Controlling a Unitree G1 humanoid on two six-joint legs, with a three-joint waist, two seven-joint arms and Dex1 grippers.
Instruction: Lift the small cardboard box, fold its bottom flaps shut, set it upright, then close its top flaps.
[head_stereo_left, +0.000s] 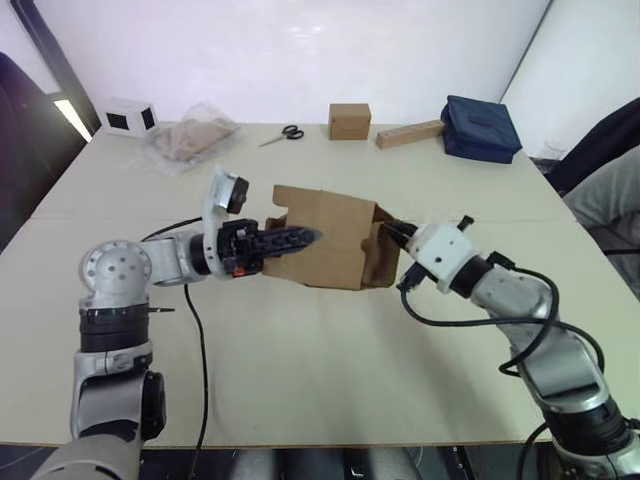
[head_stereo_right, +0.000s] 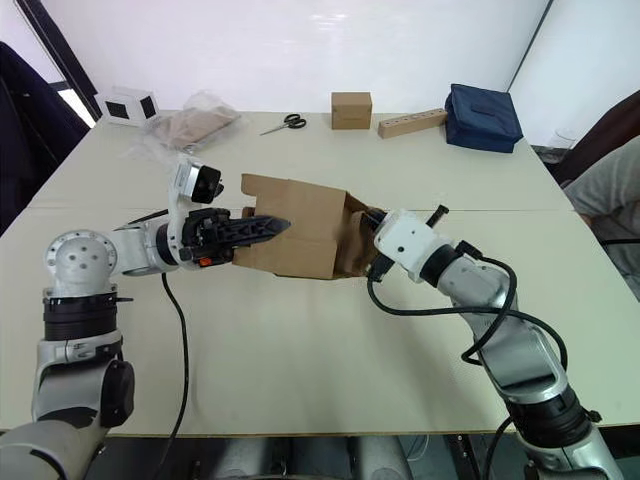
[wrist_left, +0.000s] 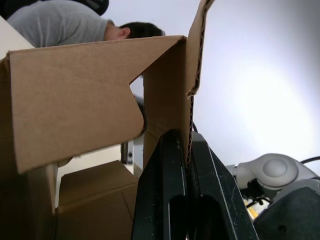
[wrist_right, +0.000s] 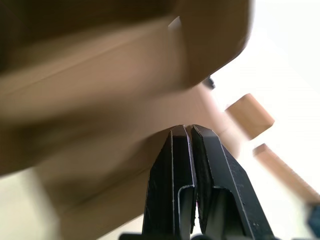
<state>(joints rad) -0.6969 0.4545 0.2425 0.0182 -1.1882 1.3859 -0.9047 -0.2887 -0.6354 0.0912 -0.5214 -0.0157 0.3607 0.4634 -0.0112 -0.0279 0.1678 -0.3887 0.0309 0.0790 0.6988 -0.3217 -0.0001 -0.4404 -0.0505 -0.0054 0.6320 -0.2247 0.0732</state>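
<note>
The small cardboard box is on its side in the air above mid table, held between my two arms. My left gripper is shut on one of its cardboard panels, whose corrugated edge runs between the fingers. A flap with a notched edge, one of the bottom flaps, hangs half folded at that end. The flaps at the other end stand partly open. There my right gripper is shut, its tips against the cardboard with nothing between them.
Along the table's far edge stand a closed brown cube box, a long tan block, a navy bag, scissors, a plastic bag and a white box. A person sits at the right.
</note>
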